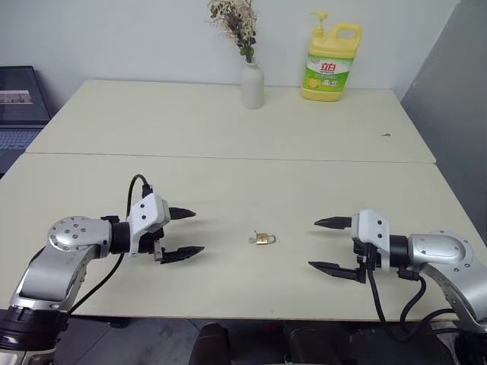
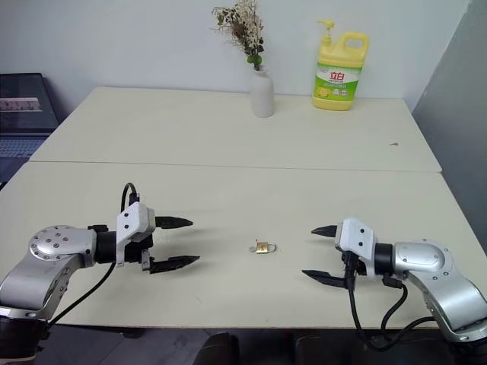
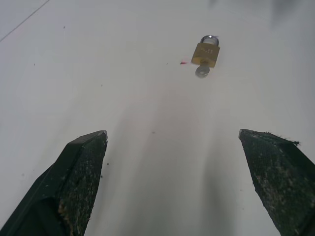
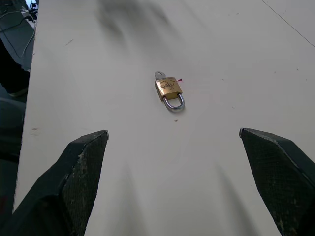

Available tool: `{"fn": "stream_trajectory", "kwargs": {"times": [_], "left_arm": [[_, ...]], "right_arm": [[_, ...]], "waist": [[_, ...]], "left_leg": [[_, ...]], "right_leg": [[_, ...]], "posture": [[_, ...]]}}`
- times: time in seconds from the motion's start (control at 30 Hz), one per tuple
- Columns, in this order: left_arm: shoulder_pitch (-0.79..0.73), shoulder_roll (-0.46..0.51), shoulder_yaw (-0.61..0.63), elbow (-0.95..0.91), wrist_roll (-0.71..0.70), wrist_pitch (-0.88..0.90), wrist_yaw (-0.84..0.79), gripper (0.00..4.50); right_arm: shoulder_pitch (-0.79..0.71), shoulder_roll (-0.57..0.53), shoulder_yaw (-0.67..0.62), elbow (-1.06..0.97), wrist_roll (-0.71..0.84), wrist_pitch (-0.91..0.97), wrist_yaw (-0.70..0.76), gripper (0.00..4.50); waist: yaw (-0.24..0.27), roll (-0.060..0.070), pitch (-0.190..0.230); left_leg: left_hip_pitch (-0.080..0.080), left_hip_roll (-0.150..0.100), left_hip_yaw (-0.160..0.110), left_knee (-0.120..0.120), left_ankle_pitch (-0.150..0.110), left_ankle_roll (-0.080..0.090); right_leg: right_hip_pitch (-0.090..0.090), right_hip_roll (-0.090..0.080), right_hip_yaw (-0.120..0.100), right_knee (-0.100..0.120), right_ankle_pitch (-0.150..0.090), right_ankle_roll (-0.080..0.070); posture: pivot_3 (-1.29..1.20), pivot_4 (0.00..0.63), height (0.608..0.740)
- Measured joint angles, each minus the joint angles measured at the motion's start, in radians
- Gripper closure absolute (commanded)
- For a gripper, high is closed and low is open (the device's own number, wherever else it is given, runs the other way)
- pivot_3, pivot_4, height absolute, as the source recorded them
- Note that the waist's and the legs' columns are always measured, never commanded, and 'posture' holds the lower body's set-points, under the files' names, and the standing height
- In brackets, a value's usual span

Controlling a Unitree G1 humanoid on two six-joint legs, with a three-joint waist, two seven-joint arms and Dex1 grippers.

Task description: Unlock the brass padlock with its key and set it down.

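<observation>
The brass padlock [image 1: 264,239] is lying flat near the table's [image 1: 228,122] front edge (the key [image 4: 159,75] sticking from its base), between the left gripper [image 1: 185,233] and right gripper [image 1: 329,243], both spreading wide, touching nothing.

Office-like room, pale tables [image 1: 228,122], laptop [image 1: 19,114], vase [image 1: 253,85], soap bottle [image 1: 331,65]

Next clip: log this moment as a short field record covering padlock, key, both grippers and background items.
padlock: brass padlock lying flat on the table between the grippers, shackle closed
key: key sticking out of the padlock's base
left gripper: open, holding nothing, pointing toward the padlock
right gripper: open, holding nothing, pointing toward the padlock
background: white vase, yellow detergent bottle
</observation>
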Motion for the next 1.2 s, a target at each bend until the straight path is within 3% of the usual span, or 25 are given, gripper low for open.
{"fn": "stream_trajectory", "kwargs": {"times": [0.23,0.5,0.63,0.83,1.2], "left_arm": [[-0.004,0.001,0.000,-0.020,-0.019,0.088,0.022,0.00],[0.000,0.003,-0.004,-0.030,0.011,0.037,0.025,0.00],[0.007,0.011,-0.011,-0.026,0.026,-0.028,-0.023,0.00],[0.004,0.013,-0.009,-0.027,-0.055,-0.020,-0.108,0.00],[-0.006,0.057,-0.010,-0.009,-0.076,0.002,-0.190,0.00]], "right_arm": [[-0.004,0.000,0.007,0.009,0.000,-0.003,-0.001,0.02],[-0.023,0.000,0.011,0.016,-0.004,-0.006,-0.001,0.02],[-0.034,0.000,0.021,0.016,-0.010,0.002,-0.003,0.02],[-0.093,0.013,0.075,0.016,-0.009,0.060,-0.010,0.02],[-0.210,0.064,0.177,0.017,-0.040,0.100,-0.014,0.02]], "waist": [[0.000,0.000,0.000],[0.000,0.000,0.000],[0.000,0.000,0.000],[0.000,0.000,0.000],[-0.001,0.000,0.000]], "left_leg": [[0.000,0.000,0.000,0.000,0.000,0.000],[0.000,0.000,0.000,0.000,0.000,0.000],[0.000,0.000,0.000,0.000,0.000,0.000],[0.000,0.000,0.000,0.000,0.000,0.000],[0.000,0.000,0.000,0.000,0.000,0.000]], "right_leg": [[0.000,0.000,0.000,0.000,0.000,0.000],[0.000,0.000,0.000,0.000,0.000,0.000],[0.000,0.000,0.000,0.000,0.000,0.000],[0.000,0.000,0.000,0.000,0.000,0.000],[-0.001,0.000,0.000,0.000,0.000,0.000]], "posture": [[0.00,0.150,0.740],[0.00,0.150,0.740],[0.00,0.150,0.740],[0.00,0.150,0.740],[0.00,0.150,0.740]]}}
